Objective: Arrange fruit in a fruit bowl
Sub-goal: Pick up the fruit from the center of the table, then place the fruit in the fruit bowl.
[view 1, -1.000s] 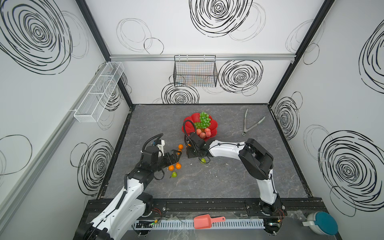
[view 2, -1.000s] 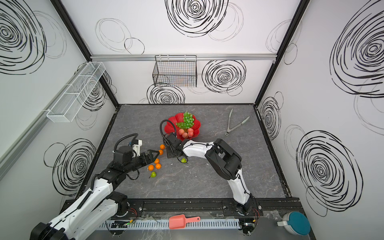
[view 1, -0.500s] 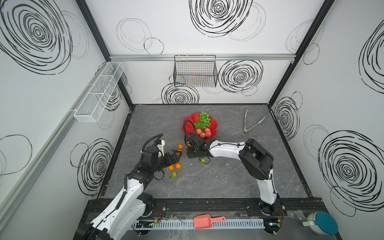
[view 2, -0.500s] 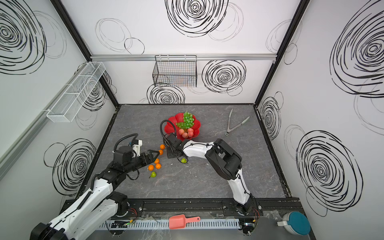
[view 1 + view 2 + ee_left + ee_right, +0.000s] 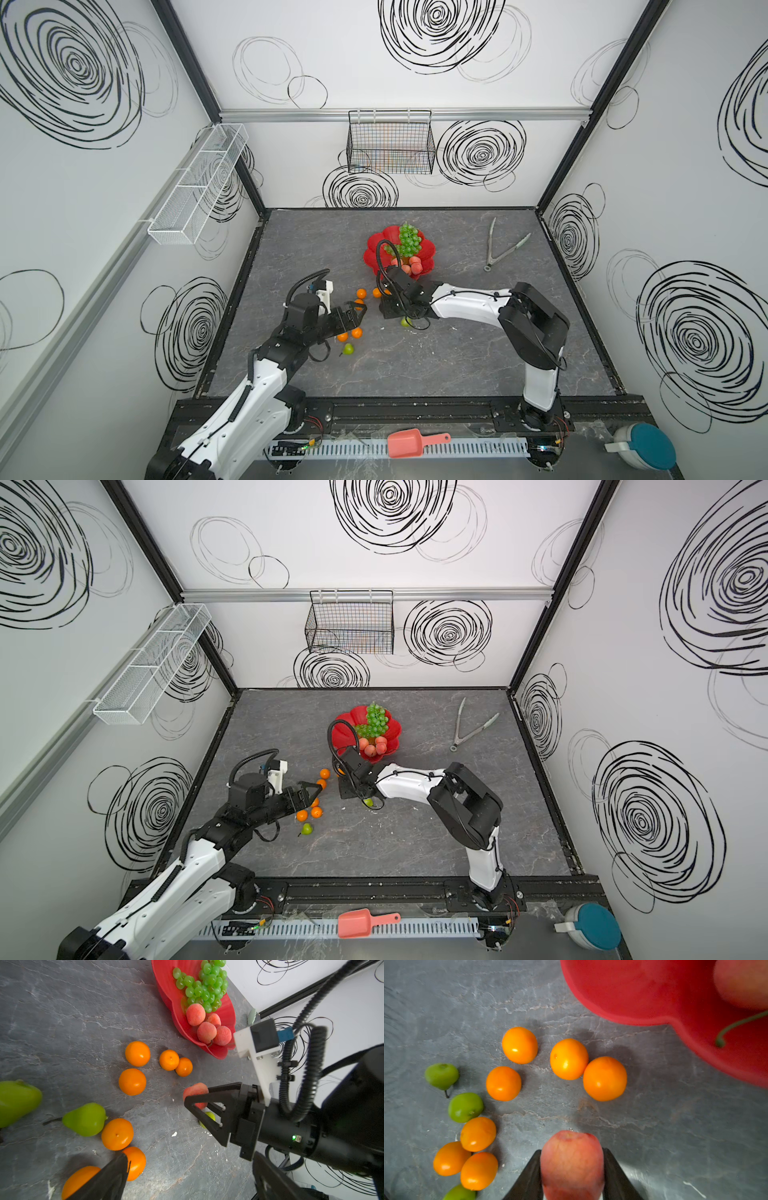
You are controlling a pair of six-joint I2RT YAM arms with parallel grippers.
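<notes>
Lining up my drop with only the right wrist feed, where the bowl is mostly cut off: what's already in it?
Observer: The bowl holds the grapes and four peaches.
Operator: Anything hidden near my wrist?
Observer: A pear lies on the table close under the right gripper.
Operator: And the left gripper?
Observer: The left gripper, jaws open, hangs over the tangerines.

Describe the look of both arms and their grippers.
The left arm and right arm have glossy white link shells and black joints. A ribbed black cable hose loops over each wrist beside a white camera bracket. The right gripper and left gripper are black, with triangular open-framed fingers; a small green light glows on the right wrist.
</notes>
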